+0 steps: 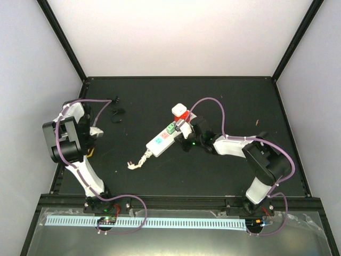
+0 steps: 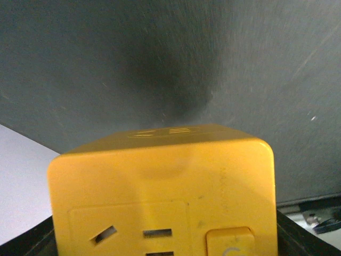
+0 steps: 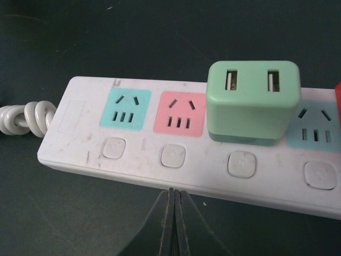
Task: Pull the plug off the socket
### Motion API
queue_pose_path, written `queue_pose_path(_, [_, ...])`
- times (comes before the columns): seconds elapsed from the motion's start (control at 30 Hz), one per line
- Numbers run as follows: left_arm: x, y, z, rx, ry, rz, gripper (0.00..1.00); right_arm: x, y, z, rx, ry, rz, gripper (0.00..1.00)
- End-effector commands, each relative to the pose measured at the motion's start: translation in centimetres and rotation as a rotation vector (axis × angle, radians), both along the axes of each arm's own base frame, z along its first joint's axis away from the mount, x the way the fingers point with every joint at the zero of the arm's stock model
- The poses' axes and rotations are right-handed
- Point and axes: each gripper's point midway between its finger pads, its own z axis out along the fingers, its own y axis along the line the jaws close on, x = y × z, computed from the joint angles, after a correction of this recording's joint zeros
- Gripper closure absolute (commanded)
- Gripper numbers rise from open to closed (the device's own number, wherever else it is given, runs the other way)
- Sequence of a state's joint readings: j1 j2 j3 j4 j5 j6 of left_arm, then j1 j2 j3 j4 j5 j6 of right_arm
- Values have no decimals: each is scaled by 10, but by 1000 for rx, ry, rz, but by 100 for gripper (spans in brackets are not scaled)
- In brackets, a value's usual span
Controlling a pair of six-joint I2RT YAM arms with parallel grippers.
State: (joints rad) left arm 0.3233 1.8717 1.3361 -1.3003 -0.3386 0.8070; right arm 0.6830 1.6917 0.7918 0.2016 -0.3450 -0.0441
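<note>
Left side: left gripper (image 1: pixel 96 132) raised near the table's left edge. Its wrist camera is filled by a yellow plastic cube adapter (image 2: pixel 160 186), socket slots and a square button on the near face, with the dark matte table (image 1: pixel 240 96) behind it. Fingers in sight at both lower corners there, apart on either side of the adapter.

Centre: short white coiled cord stub (image 1: pixel 137 161) lies at the near-left end of the long white rectangular power strip (image 1: pixel 160 143). The strip lies flat on the table, running diagonally away to the right. Outlet faces, read from the cord end: aqua, pink, then a green plastic cube plug (image 3: pixel 253 101) with two USB slots, seated in the strip, then a blue face. A red block (image 1: pixel 184 114) sits at the far end.

Right: right gripper (image 3: pixel 173 205) with fingers pressed together, nothing between them, tips right at the strip's long edge below the pink face's button.
</note>
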Motion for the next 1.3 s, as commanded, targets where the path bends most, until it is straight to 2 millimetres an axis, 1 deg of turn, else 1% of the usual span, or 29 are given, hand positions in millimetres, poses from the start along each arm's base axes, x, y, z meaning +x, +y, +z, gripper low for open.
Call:
queue_pose_path(0.0, [-22, 22, 6, 104, 98, -44, 65, -3, 3, 14, 35, -32, 28, 95])
queue_pose_path(0.2, [-19, 19, -6, 71, 112, -11, 60, -5, 2, 15, 39, -33, 32, 95])
queue_pose_path(0.4, [-13, 19, -15, 57, 104, -8, 51, -5, 2, 14, 39, -29, 30, 95])
queue_pose_path(0.43, [-12, 18, -15, 55, 103, -9, 49, -5, 2, 14, 38, -28, 33, 95])
queue_pose_path(0.53, [-8, 18, -16, 46, 87, -7, 35, -6, 3, 11, 37, -19, 35, 95])
queue_pose_path(0.73, [-1, 14, -14, 22, 49, -2, 14, -6, 3, 10, 36, -15, 34, 95])
queue_pose_path(0.87, [7, 12, -11, 3, 11, 10, 5, -6, 3, 10, 38, -14, 34, 95])
queue_pose_path(0.93, [12, 11, -8, -4, -16, 13, 1, -6, 3, 10, 37, -13, 36, 95])
queue_pose_path(1.07, [23, 8, 4, -21, -76, 18, 1, -6, 3, 14, 42, -25, 38, 95])
queue_pose_path(1.17, [35, 6, 20, -36, -149, 27, 1, -6, 4, 20, 52, -34, 42, 95])
queue_pose_path(1.27, [54, 2, 44, -56, -265, 52, 1, -6, 5, 26, 57, -51, 53, 95])
